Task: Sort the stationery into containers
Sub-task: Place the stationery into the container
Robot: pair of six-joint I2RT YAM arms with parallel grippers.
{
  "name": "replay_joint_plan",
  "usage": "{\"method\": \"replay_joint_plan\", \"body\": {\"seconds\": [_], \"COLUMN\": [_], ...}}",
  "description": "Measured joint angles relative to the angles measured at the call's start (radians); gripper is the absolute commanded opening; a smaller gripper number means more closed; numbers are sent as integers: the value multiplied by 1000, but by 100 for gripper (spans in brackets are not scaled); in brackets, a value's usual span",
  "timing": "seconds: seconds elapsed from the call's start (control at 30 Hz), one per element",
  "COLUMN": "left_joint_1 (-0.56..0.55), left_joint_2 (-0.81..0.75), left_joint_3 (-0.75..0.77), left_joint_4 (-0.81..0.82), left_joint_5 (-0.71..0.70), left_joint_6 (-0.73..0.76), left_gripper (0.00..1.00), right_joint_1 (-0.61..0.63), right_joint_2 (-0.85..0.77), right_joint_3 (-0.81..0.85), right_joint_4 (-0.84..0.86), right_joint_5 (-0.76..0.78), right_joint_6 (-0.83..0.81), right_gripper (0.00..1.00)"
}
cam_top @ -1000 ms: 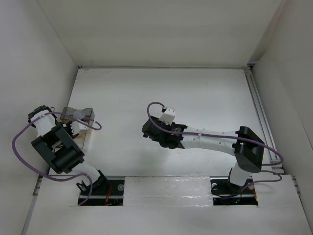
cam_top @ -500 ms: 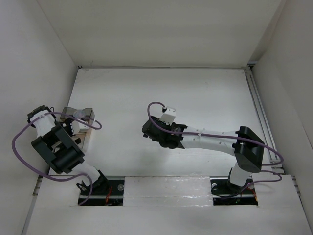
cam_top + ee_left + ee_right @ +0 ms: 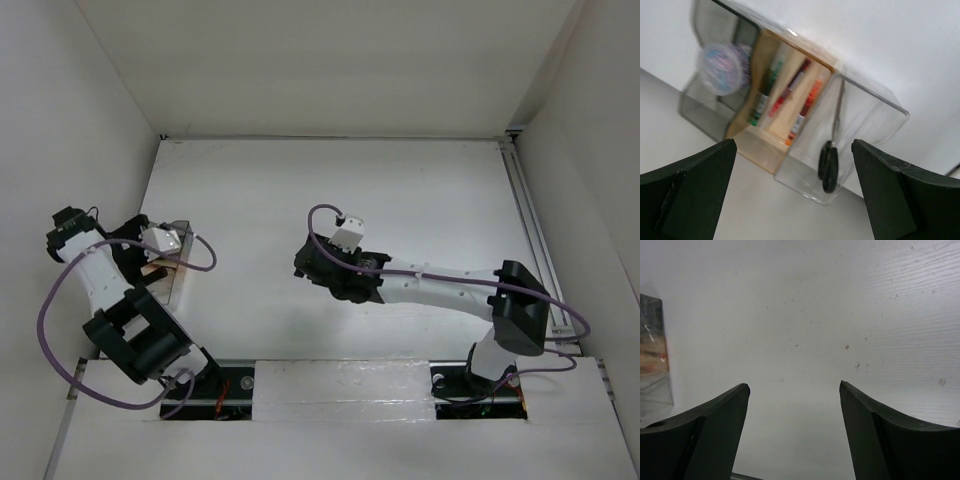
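sorted by kind at the counter's left edge: greyish-purple translucent roll (image 3: 720, 67) in the grey translucent box (image 3: 715, 117), three thin red and green pens (image 3: 795, 87) in the tan wooden box (image 3: 757, 145), black-handled scissors (image 3: 829, 160) in the clear box (image 3: 865, 115). left gripper (image 3: 792, 147) and right gripper (image 3: 793, 386) gape empty, so sorting looks done, though the left wrist view is blurred.

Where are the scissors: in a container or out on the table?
In a container. The left wrist view shows the scissors inside the clear box, beside the tan box holding the pens.
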Motion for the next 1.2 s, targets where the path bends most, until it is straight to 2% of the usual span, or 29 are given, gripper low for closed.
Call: {"method": "replay_joint_plan", "body": {"seconds": [0.07, 0.13, 0.2, 0.27, 0.4, 0.43, 0.53, 0.57, 0.6, 0.77, 0.87, 0.93, 1.03, 1.2], "left_joint_1": [3, 7, 10, 10, 14, 14, 14, 14, 14, 15, 19, 40, 72, 141], "left_joint_2": [-31, -70, -101, -123, -145, -156, -217, -249, -285, -564, -776, -880, -957, -1032], "left_joint_3": [21, 71, 155, 251, 426, 455, 493, 499, 501, 465, 415, 443, 486, 401], "left_joint_4": [-6, 1, 34, 111, 216, 232, 277, 284, 289, 326, 361, 345, 344, 237], "left_joint_5": [66, 148, 220, 266, 294, 290, 254, 242, 229, 190, 186, 218, 323, 475], "left_joint_6": [0, -97, -285, -545, -985, -1078, -1305, -1365, -1415, -1575, -1627, -1637, -1635, -1621], "left_gripper": [100, 100, 100, 100, 100, 100, 100, 100, 100, 100, 100, 100, 100, 100], "right_joint_1": [0, 1, 4, 8, 34, 46, 90, 104, 117, 137, 137, 137, 137, 137], "right_joint_2": [-25, -58, -104, -160, -307, -346, -478, -525, -571, -784, -875, -909, -916, -911], "right_joint_3": [0, 0, 1, 6, 59, 74, 99, 99, 99, 58, 31, 19, 5, -1], "right_joint_4": [-7, -24, -56, -99, -230, -260, -349, -377, -408, -521, -590, -632, -688, -721], "right_joint_5": [9, 23, 39, 54, 107, 123, 161, 169, 176, 187, 195, 205, 217, 224], "right_joint_6": [-3, -13, -34, -59, -98, -105, -117, -119, -120, -124, -131, -132, -135, -150], "right_gripper": [79, 79, 79, 79, 80, 87, 92, 100, 100, 100, 100, 100, 100, 100]}}
